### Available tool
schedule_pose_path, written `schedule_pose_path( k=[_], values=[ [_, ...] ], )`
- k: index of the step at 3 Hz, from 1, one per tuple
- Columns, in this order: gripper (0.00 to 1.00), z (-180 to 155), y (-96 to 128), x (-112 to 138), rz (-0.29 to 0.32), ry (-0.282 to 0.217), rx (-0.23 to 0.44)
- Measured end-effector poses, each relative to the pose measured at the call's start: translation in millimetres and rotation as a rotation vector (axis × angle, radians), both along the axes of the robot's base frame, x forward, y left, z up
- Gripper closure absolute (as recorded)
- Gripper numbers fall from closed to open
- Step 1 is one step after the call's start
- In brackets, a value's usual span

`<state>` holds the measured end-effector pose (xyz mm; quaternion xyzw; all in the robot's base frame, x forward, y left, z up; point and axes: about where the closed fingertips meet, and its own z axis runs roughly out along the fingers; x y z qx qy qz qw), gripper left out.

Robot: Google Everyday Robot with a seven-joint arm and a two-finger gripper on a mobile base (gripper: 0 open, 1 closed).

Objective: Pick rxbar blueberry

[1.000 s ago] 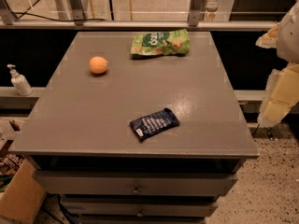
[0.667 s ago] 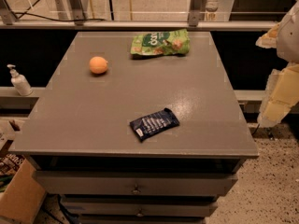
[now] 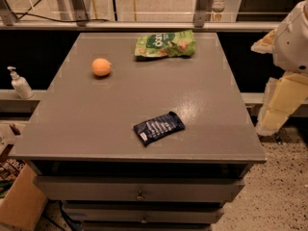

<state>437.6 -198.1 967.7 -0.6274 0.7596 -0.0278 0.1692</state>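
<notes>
The rxbar blueberry [image 3: 159, 127] is a dark navy-blue flat wrapper with white lettering. It lies flat and slightly askew on the grey table top [image 3: 96, 124], near the front edge and a little right of centre. My white and cream arm [image 3: 288, 76] shows at the right edge of the camera view, beyond the table's right side and well away from the bar. My gripper is in view there too, and nothing touches the bar.
A green snack bag [image 3: 165, 44] lies at the back of the table. An orange [image 3: 101, 67] sits at the back left. A white pump bottle [image 3: 20, 83] stands on a ledge left of the table. Drawers [image 3: 139, 191] are below the front edge.
</notes>
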Motion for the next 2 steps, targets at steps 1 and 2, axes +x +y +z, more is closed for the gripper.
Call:
schedule_pose_path(
  k=[1,2],
  values=[
    [0.00,-15,32,-2,0.094,-0.015,0.005],
    [0.00,-40,65,2,0.162,-0.012,-0.006]
  ],
)
